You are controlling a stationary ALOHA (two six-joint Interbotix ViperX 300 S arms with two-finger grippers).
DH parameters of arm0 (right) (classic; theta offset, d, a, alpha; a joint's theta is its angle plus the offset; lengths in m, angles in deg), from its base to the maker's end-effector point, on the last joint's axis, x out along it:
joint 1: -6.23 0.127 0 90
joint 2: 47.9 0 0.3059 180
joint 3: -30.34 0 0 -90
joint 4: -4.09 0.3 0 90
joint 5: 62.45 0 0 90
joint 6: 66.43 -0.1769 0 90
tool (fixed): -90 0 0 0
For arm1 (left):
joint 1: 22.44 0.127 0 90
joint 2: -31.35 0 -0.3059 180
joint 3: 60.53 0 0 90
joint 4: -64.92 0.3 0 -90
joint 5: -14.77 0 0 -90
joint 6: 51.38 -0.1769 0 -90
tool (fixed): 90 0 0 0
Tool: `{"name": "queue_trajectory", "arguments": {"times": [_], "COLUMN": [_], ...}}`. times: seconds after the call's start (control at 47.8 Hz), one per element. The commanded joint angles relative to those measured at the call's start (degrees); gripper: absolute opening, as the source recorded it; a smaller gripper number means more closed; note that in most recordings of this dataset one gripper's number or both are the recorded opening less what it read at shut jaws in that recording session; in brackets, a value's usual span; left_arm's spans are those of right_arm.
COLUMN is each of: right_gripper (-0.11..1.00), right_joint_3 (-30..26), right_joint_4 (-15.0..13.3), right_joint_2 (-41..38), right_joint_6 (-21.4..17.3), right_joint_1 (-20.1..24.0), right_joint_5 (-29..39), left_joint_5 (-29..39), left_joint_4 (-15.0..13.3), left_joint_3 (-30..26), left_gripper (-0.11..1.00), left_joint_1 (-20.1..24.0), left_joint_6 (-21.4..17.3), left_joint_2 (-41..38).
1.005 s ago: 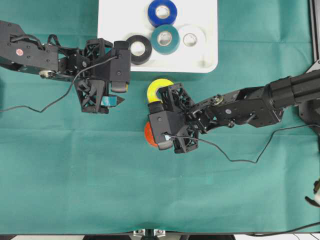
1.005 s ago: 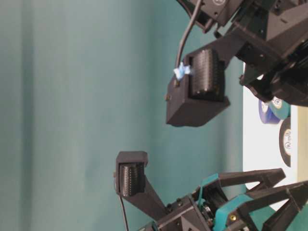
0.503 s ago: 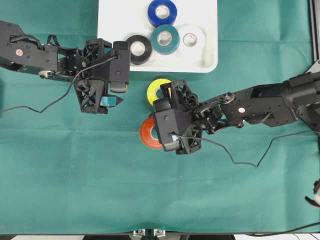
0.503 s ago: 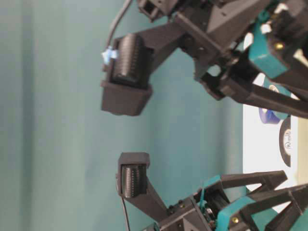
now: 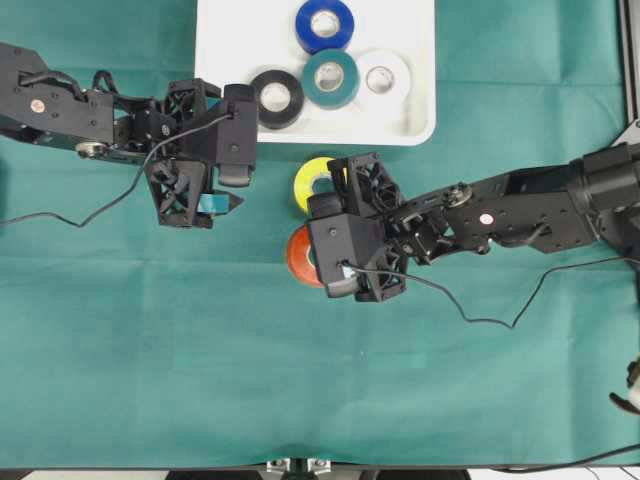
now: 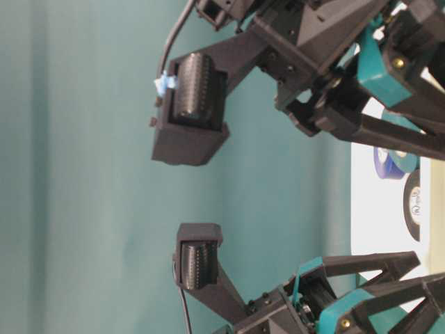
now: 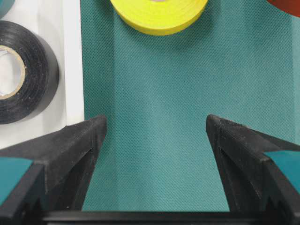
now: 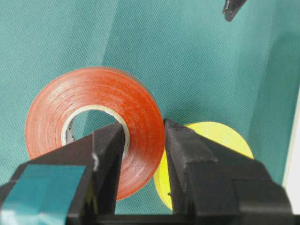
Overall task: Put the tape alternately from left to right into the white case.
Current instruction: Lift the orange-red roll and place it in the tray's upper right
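Shallow white plastic case [image 5: 412, 112] at cloth's far edge holds blue [image 5: 324, 24], teal [image 5: 331, 78], white [image 5: 381, 78], black [image 5: 277, 97] tape rolls flat. Yellow roll [image 5: 312, 180] lies outside, near its front rim; red roll is held up in the right gripper.

Table-level view, turned on its side. Green cloth [image 6: 104, 167] fills the left and centre. Two black wrist camera housings face left: the upper camera housing [image 6: 191, 111] carries a cable tied with a blue clip [image 6: 165, 83]; the lower camera housing [image 6: 198, 263] sits on a slanting black bracket. Black gripper frames with teal parts [image 6: 375, 69] occupy the upper and lower right. Between them, the white case [image 6: 375, 209] shows a blue roll [image 6: 384, 165], a teal roll [image 6: 407, 161] and a black roll [image 6: 413, 205], partly hidden.
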Motion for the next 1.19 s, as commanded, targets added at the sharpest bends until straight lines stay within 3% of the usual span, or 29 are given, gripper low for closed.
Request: {"name": "queue_trajectory", "arguments": {"times": [0.0,0.398,1.173], "right_gripper": [0.27,0.27,0.27], "right_joint_3": [-1.41,0.18,4.57], "right_joint_4": [-0.35,-0.44,-1.49], "right_joint_2": [2.72,5.36,9.58], "right_joint_6": [0.18,1.23,1.49], "right_joint_1": [0.00,-3.96,-16.70], "right_joint_5": [0.44,5.01,4.66], "left_joint_5": [-0.26,-0.26,-0.26], "left_joint_4": [-0.09,-0.09,-0.09], "left_joint_3": [0.35,0.35,0.53], "left_gripper": [0.85,0.85,0.85], "left_joint_1": [-0.18,-0.79,-1.32], "left_joint_6": [0.09,0.09,1.49], "left_joint_2": [1.41,1.41,1.41]}}
